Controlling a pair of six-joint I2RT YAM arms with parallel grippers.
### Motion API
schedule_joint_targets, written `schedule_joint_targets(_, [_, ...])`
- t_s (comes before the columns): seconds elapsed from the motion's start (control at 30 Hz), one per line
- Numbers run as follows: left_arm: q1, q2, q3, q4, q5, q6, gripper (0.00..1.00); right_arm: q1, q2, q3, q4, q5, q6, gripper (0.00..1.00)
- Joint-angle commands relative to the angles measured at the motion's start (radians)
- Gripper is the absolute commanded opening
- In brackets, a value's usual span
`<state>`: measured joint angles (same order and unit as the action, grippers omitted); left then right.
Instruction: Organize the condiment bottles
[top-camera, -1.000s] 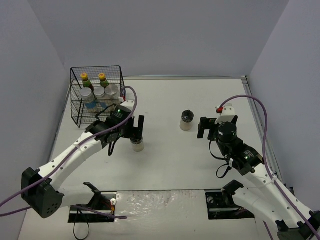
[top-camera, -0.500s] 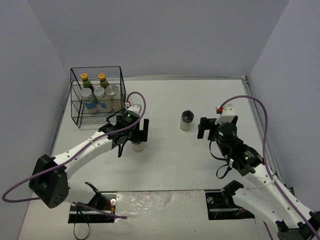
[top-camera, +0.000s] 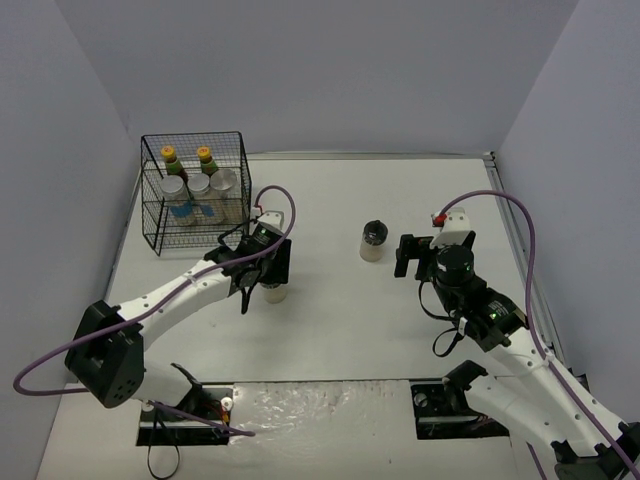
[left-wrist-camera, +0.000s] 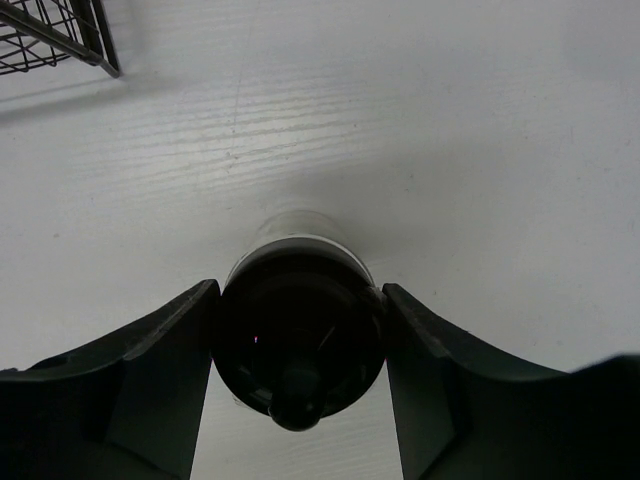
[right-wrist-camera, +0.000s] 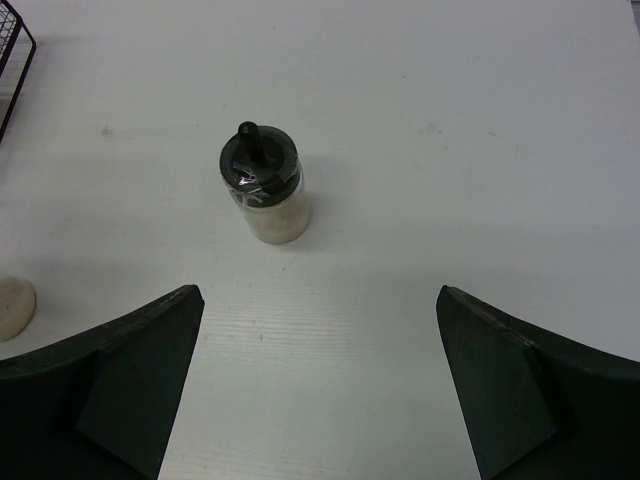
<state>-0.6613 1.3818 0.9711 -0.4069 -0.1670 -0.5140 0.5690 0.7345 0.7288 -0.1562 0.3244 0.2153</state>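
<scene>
A short spice jar with a black lid (left-wrist-camera: 300, 330) stands on the white table, and my left gripper (left-wrist-camera: 300, 345) is shut on it, both fingers pressing the lid's sides. From above, only the jar's pale base (top-camera: 275, 293) shows under the left gripper (top-camera: 272, 268). A second black-lidded jar (top-camera: 373, 241) stands mid-table. My right gripper (top-camera: 408, 256) hangs just right of it, open and empty. The right wrist view has this jar (right-wrist-camera: 262, 195) ahead of the wide-open right gripper (right-wrist-camera: 320, 390). Two sauce bottles (top-camera: 170, 158) (top-camera: 205, 157) and three silver-lidded jars (top-camera: 198, 186) sit in the rack.
The black wire rack (top-camera: 158, 232) stands at the back left; its corner shows in the left wrist view (left-wrist-camera: 60, 35) and the right wrist view (right-wrist-camera: 10, 60). Walls close in the table on the left, back and right.
</scene>
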Motion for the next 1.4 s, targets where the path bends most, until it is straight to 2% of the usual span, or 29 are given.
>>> schedule_joint_targets(0.0, [-0.006,-0.053,0.055,-0.032,-0.02,-0.021,0.35,-0.004,-0.006,0.004,0.066,0.001,0.001,1.0])
schedule_joint_targets(0.13, [-0.003,-0.112,0.105,-0.123,-0.047,-0.012,0.07,-0.006,0.0,0.007,0.066,-0.002,-0.001,1.0])
schedule_joint_targets(0.2, [0.007,-0.138,0.148,-0.197,-0.085,0.001,0.0,-0.005,-0.001,0.009,0.066,-0.002,-0.002,1.0])
schedule_joint_targets(0.3, [0.064,-0.184,0.201,-0.276,-0.097,0.028,0.0,-0.004,-0.004,0.009,0.067,-0.004,-0.001,1.0])
schedule_joint_targets(0.43, [0.242,-0.23,0.273,-0.329,-0.078,0.094,0.0,-0.006,-0.009,0.009,0.068,-0.009,-0.001,1.0])
schedule_joint_targets(0.5, [0.293,-0.231,0.295,-0.336,-0.055,0.114,0.0,-0.005,-0.01,0.008,0.068,-0.011,-0.001,1.0])
schedule_joint_targets(0.6, [0.451,-0.216,0.378,-0.335,-0.018,0.177,0.0,-0.006,-0.009,0.008,0.073,-0.015,-0.001,1.0])
schedule_joint_targets(0.73, [0.569,-0.159,0.456,-0.289,0.02,0.236,0.0,-0.006,-0.01,0.003,0.078,-0.019,-0.001,1.0])
schedule_joint_targets(1.0, [0.718,-0.01,0.577,-0.197,0.073,0.293,0.0,-0.004,-0.027,0.001,0.078,-0.027,0.0,1.0])
schedule_joint_targets(1.37, [0.787,0.142,0.607,-0.059,0.141,0.313,0.0,-0.006,-0.041,-0.005,0.078,-0.03,0.001,1.0])
